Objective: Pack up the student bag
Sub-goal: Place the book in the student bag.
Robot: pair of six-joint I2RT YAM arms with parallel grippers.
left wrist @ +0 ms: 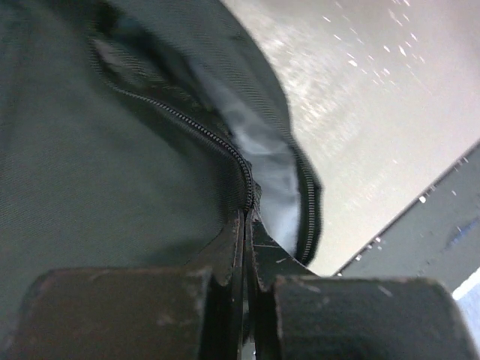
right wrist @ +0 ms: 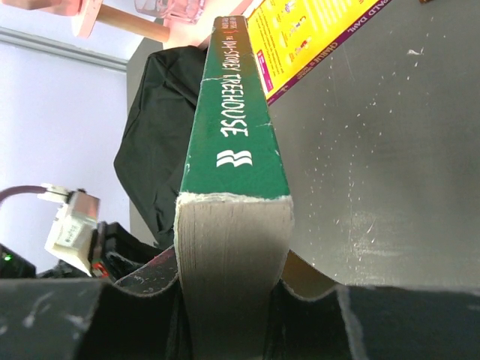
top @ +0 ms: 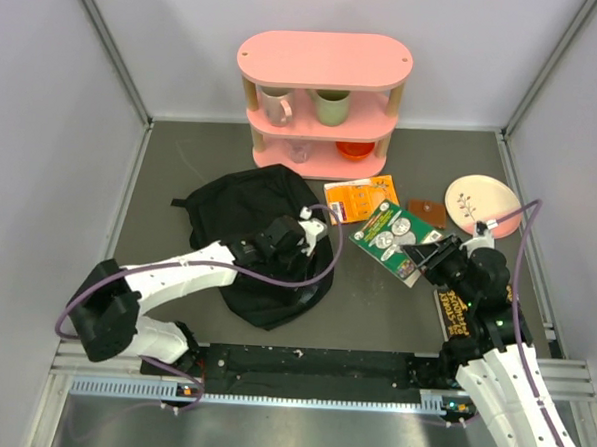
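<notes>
The student bag (top: 244, 206) lies floppy and black at the table's middle left. My left gripper (top: 300, 239) sits at its right edge, shut on the bag's zipper edge. In the left wrist view the zipper (left wrist: 195, 131) runs straight into the closed fingertips (left wrist: 247, 219), and the pale lining (left wrist: 266, 154) shows in the gap of the opening. My right gripper (top: 424, 258) is shut on a green book (top: 390, 233) to the right of the bag. The right wrist view shows the book (right wrist: 236, 142) spine up, its page block clamped between the jaws (right wrist: 232, 281), and the bag (right wrist: 154, 135) beyond.
A pink shelf (top: 324, 60) at the back holds two mugs (top: 276, 105) (top: 332, 106) and an orange bowl (top: 355, 148). An orange book (top: 360, 197), a brown wallet (top: 426, 211) and a pink plate (top: 483, 201) lie right of the bag. A dark item with yellow print (top: 451, 307) lies by the right arm.
</notes>
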